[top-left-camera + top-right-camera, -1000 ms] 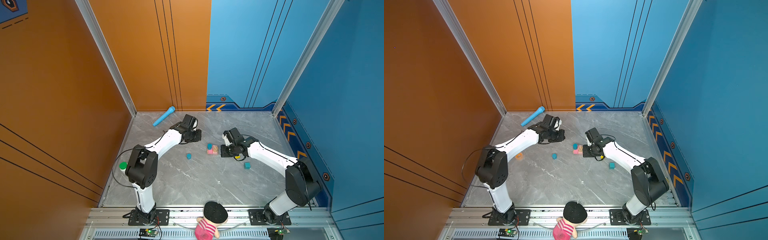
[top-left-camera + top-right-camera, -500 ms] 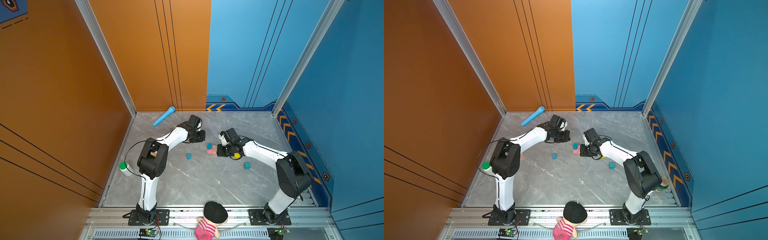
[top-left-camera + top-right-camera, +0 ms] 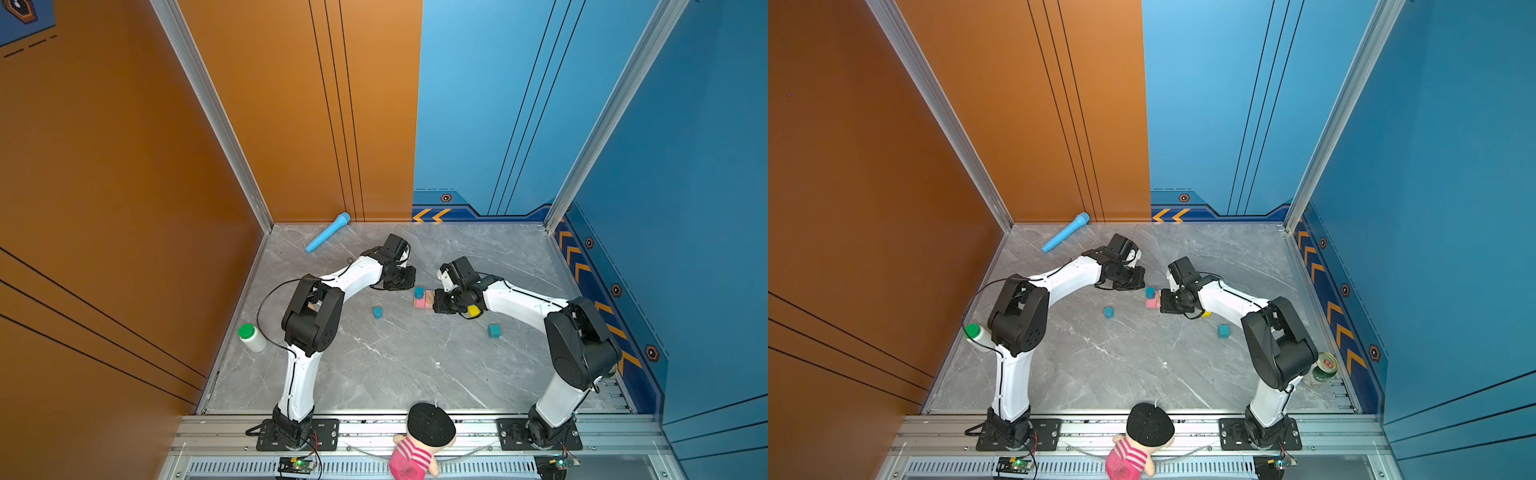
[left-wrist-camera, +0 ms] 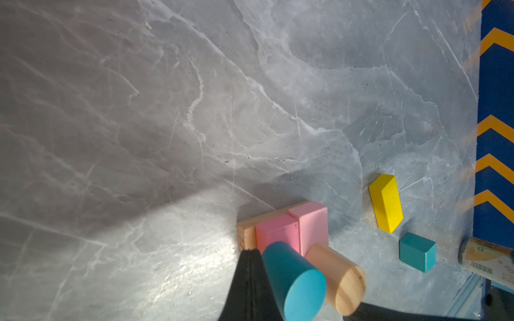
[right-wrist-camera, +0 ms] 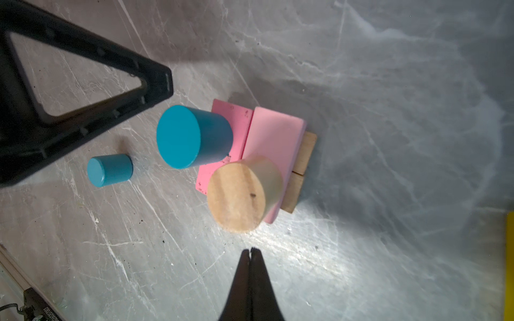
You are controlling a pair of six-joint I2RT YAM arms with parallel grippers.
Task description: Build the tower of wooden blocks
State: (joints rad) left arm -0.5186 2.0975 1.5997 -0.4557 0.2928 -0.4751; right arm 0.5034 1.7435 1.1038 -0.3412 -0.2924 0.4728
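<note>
both arms are closing in on the small tower of wood blocks [image 3: 424, 297] standing mid-bench on the grey marble bench [image 3: 374, 374]. compared with a second ago, the left arm [image 3: 353, 278] is bringing the left jaws rightward and nearer, and the right arm [image 3: 519, 301] is sliding the right jaws leftward, so the two are now flanking the stack. both pairs of jaws are staying pressed fully together and are carrying nothing. in the right wrist view the tower is showing two tan wooden bars [image 5: 304, 155] at the bottom, two pink bars [image 5: 275, 139] lying across them, and a blue cylinder [image 5: 192, 136] and a tan wooden cylinder [image 5: 239, 194] standing upright on the pink layer. the left jaws are sitting just beside the blue cylinder; whether they are touching it is not showing. a loose blue cylinder [image 3: 377, 312] is waiting near-left of the tower, a yellow bar [image 4: 386, 203] is lying to its right beside the right arm, and a teal cube [image 3: 493, 331] is sitting nearer and further right. with nothing gripped, this is looking like squaring up the stack rather than adding to it, and a hard nudge is risking toppling the cylinders.
</note>
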